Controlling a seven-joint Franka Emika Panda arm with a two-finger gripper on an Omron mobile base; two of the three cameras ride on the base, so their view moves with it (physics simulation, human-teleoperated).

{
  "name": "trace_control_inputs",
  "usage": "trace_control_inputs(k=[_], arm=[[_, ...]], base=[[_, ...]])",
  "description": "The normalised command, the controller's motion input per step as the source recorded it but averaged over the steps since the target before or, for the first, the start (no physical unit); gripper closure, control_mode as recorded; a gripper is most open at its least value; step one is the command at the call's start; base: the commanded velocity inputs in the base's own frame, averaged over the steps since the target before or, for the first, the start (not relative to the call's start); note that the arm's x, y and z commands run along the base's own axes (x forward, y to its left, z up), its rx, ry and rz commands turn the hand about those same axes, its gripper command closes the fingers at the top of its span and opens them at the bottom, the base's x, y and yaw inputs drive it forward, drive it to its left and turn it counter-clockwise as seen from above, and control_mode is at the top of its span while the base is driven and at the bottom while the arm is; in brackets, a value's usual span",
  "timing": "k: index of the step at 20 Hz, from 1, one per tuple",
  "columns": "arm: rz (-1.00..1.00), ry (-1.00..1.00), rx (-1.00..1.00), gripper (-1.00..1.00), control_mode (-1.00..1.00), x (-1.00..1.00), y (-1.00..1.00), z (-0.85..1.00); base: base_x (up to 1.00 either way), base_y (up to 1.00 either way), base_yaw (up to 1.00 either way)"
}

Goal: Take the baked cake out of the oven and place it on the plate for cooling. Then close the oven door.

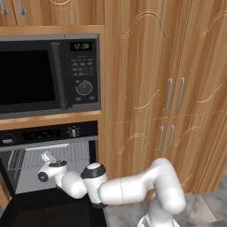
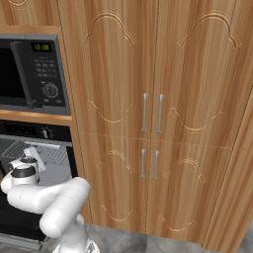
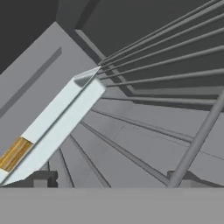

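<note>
Pincer spread wide, empty, reaching into the oven over the wire rack; cake apparently unseen, so locating it comes next.

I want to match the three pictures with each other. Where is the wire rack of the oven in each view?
Left base view: wire rack at lower left, inside the open oven, under the control strip.
Right base view: at the left edge, behind the arm.
Hand view: its bars run across the upper right.
Shared landmark of both base views: the microwave, above the oven.
</note>
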Motion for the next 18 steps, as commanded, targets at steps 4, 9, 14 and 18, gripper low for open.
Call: trace_control_inputs(k=[4,9,14,18], arm=[[0.03,0.0,-0.23,-1.0,-1.0,0.09,0.09,-0.6],[0.03,0.0,-0.28,1.0,-1.0,0.0,0.21,-0.65],[0.02,0.02,-0.29,1.0,-1.0,0.0,0.25,-0.65],[0.0,0.02,-0.25,1.0,-1.0,0.0,0.23,-0.6]], base=[[0.0,0.0,0.0],[0.0,0.0,0.0],[0.0,0.0,0.0],[0.0,0.0,0.0]])
